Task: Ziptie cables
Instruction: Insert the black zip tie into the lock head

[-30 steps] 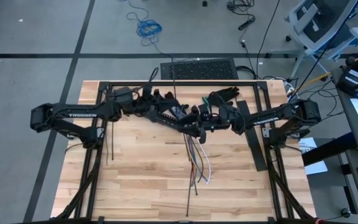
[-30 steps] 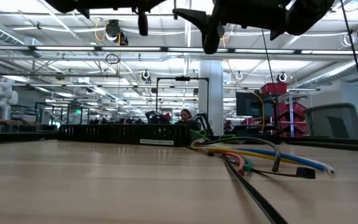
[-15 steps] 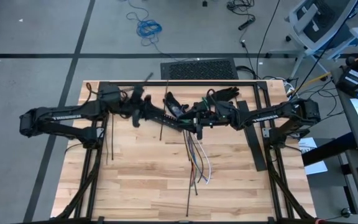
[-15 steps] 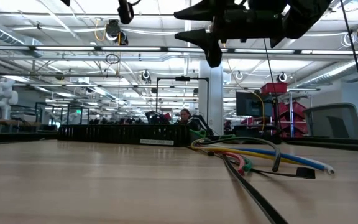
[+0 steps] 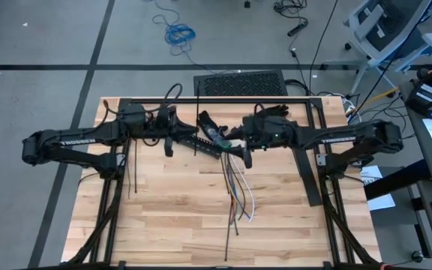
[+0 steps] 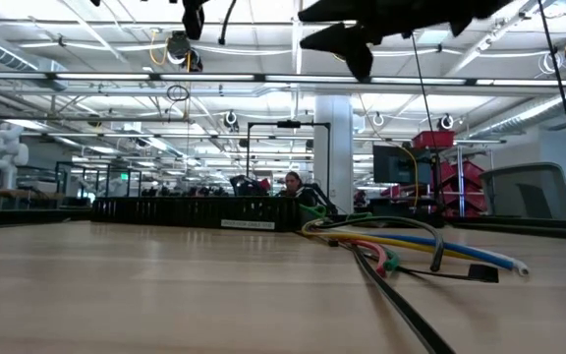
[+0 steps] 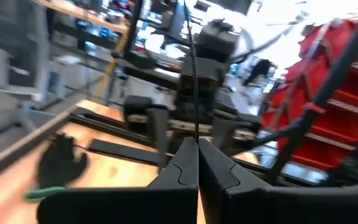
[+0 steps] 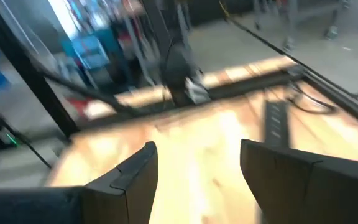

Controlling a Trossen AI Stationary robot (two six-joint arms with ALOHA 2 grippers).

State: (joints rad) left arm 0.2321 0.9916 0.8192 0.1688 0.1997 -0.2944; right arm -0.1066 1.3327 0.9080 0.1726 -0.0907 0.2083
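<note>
The cables (image 5: 236,189), a loose bundle of white, red, green, orange and blue wires, lie on the wooden table near its middle; they also show in the low view (image 6: 411,246). My left gripper (image 5: 195,141) hangs above the table, left of the bundle's far end, shut on one thin dark ziptie (image 5: 196,127). My right gripper (image 5: 240,146) hovers open over the bundle's far end, nothing between its fingers (image 8: 138,168). Other zipties (image 5: 133,169) lie flat on the table at the left, and another ziptie (image 5: 226,236) lies near the front edge. My left gripper pinches the ziptie between its two shut fingertips, which come level from the table's left. The strip (image 7: 193,93) lies across the fingers and sticks out past them on both sides. It is lifted clear of the table.
A long black slotted rail (image 5: 306,169) lies on the table's right part. A dark glove-like thing (image 5: 276,111) and a small dark object with a green bit (image 5: 214,129) lie near the far edge. A black frame bar (image 5: 216,99) runs along the far side.
My left gripper has drawn back toward the table's left with the ziptie and rolled. My right gripper has tipped up toward level above the cables' far end. The cables have not moved.
</note>
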